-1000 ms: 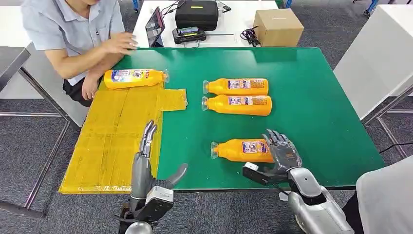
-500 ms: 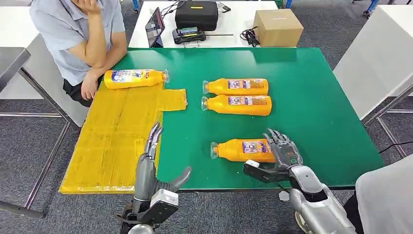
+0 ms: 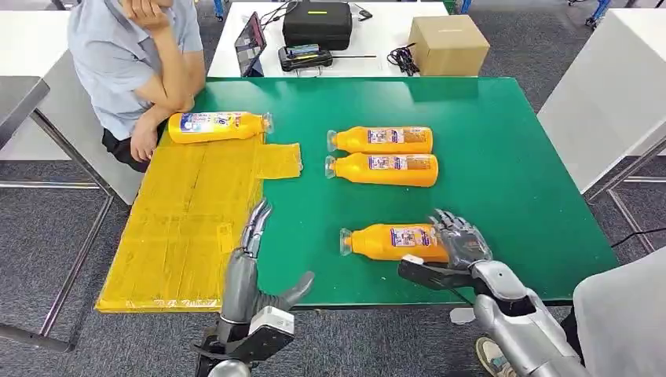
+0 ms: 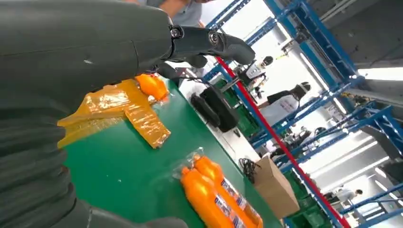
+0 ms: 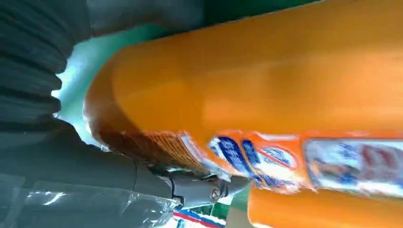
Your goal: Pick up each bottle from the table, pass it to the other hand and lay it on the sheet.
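The nearest orange bottle point(image 3: 389, 241) lies on its side near the front edge of the green table point(image 3: 503, 157), cap pointing left. My right hand point(image 3: 459, 247) is open around its base end, fingers over the top and thumb along the near side; up close the bottle point(image 5: 266, 80) sits in the palm. My left hand point(image 3: 251, 267) is raised open by the edge of the yellow sheet point(image 3: 181, 228), holding nothing. One bottle point(image 3: 216, 126) lies at the sheet's far end. Two more bottles point(image 3: 385, 140) point(image 3: 386, 169) lie side by side mid-table, also seen as a pair point(image 4: 214, 194).
A person point(image 3: 141, 63) sits at the table's far left corner, elbow by the sheet. On the white table behind stand a cardboard box point(image 3: 448, 43), a black case point(image 3: 316, 22) and a tablet point(image 3: 250, 43). Another person's grey clothing point(image 3: 620, 322) is at the lower right.
The person's arm has drawn back from the table up to the chin. My left hand has shifted to the right. My right hand has moved lower around the bottle's base.
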Controlling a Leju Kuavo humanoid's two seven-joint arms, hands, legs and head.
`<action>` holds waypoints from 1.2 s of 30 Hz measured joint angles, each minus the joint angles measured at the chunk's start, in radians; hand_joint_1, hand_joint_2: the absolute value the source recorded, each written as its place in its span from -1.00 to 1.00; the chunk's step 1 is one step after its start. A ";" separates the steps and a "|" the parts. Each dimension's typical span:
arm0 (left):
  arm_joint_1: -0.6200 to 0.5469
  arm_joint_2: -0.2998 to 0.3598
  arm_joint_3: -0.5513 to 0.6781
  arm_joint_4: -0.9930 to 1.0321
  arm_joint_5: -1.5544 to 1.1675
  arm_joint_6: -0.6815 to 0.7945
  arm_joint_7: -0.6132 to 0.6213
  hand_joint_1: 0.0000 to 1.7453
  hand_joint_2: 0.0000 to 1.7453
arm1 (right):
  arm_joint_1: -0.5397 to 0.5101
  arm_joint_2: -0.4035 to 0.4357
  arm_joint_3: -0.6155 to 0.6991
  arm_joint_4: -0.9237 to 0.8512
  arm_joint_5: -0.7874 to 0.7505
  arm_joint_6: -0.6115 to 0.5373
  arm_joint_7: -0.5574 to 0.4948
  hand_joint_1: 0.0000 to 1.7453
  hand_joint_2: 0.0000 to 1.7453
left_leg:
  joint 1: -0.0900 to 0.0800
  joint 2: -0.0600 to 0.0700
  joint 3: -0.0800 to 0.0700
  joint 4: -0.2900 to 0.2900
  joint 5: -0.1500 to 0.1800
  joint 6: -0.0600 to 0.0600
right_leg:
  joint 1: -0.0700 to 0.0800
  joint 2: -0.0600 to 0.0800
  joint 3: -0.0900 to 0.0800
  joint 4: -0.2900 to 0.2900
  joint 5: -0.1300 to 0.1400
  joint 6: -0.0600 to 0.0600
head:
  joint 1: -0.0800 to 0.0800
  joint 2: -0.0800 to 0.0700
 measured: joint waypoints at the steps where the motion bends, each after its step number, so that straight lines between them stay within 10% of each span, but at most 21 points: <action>1: -0.002 0.001 -0.001 0.003 0.000 0.000 0.000 -1.00 1.00 | -0.005 -0.005 0.002 0.002 -0.011 0.007 -0.005 1.00 1.00 | 0.000 0.000 0.000 0.000 0.000 0.000 | 0.000 0.000 0.000 0.000 0.000 0.000 | 0.000 0.000; 27: -0.039 0.014 -0.016 0.045 0.199 0.010 -0.103 -1.00 1.00 | 0.015 -0.064 -0.022 0.011 -0.433 0.059 -0.203 1.00 1.00 | 0.000 0.001 0.002 0.000 0.000 0.000 | 0.001 0.000 0.001 0.000 0.000 0.000 | 0.000 0.000; 36: -0.022 0.007 0.075 0.034 0.671 -0.141 -0.098 -1.00 1.00 | 0.122 0.018 -0.109 -0.100 -0.500 0.020 -0.270 1.00 1.00 | 0.001 0.000 0.000 0.000 0.000 0.000 | 0.001 0.000 0.000 0.000 0.000 0.000 | 0.000 0.000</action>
